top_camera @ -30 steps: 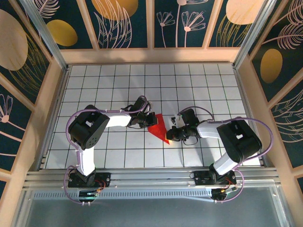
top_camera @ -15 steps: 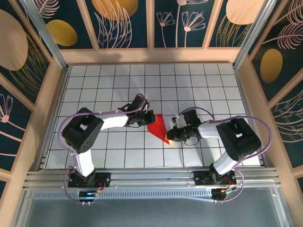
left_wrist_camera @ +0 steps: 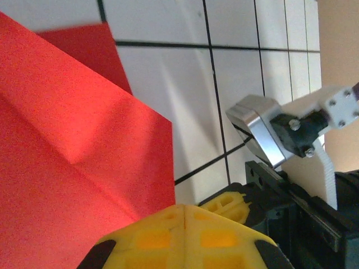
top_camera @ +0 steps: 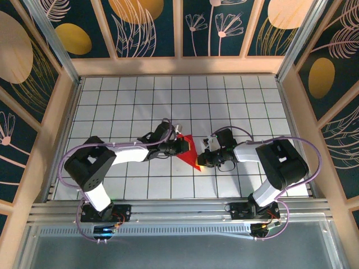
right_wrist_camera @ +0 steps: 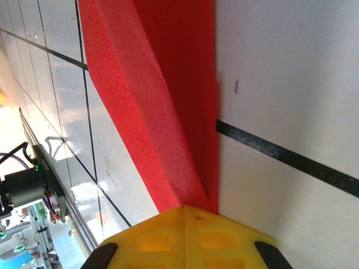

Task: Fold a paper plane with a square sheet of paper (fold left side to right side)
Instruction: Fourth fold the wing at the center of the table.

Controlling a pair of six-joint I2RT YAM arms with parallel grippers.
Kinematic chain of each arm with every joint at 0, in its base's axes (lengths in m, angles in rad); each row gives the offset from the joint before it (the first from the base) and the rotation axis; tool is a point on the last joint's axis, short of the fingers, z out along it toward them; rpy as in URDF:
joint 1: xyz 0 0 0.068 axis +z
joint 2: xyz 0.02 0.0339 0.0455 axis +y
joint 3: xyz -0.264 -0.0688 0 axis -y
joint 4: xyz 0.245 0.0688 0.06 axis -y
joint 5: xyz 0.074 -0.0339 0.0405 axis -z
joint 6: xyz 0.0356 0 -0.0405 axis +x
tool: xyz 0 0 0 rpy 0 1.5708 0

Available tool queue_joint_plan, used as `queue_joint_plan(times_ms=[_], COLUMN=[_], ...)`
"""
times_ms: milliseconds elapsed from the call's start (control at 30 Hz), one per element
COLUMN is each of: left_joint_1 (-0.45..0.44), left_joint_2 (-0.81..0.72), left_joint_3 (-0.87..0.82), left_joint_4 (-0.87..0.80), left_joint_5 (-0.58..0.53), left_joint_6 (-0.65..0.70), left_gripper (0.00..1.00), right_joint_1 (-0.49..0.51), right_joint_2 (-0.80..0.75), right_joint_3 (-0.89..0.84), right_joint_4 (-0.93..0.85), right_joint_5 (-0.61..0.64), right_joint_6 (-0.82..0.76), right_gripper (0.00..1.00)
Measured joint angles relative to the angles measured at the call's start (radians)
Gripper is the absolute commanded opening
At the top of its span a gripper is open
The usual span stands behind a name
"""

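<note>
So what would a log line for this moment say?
paper: red, partly folded, on tiled table | left hand: shut, at paper's left side | right hand: shut, at paper's lower-right tip

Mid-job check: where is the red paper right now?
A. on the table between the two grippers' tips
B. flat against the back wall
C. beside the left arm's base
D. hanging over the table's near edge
A: in the top view the paper lies on the mid-table tiles, with the left gripper at its left side and the right gripper at its near right corner, both shut.
</note>
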Motion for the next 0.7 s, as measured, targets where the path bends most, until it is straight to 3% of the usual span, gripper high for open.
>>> queue_joint_plan(times_ms=[700], left_joint_1=[-0.017], left_joint_2=[0.166], left_joint_3=[0.07], left_joint_4=[0.027], left_joint_5=[-0.036], left_joint_6=[-0.04], left_gripper=[0.06], right_joint_1=[0.013], right_joint_2=[0.0], right_joint_3=[0.022], right_joint_4=[-0.045], right_joint_5=[0.031], right_joint_6=[0.003], right_gripper=[0.0])
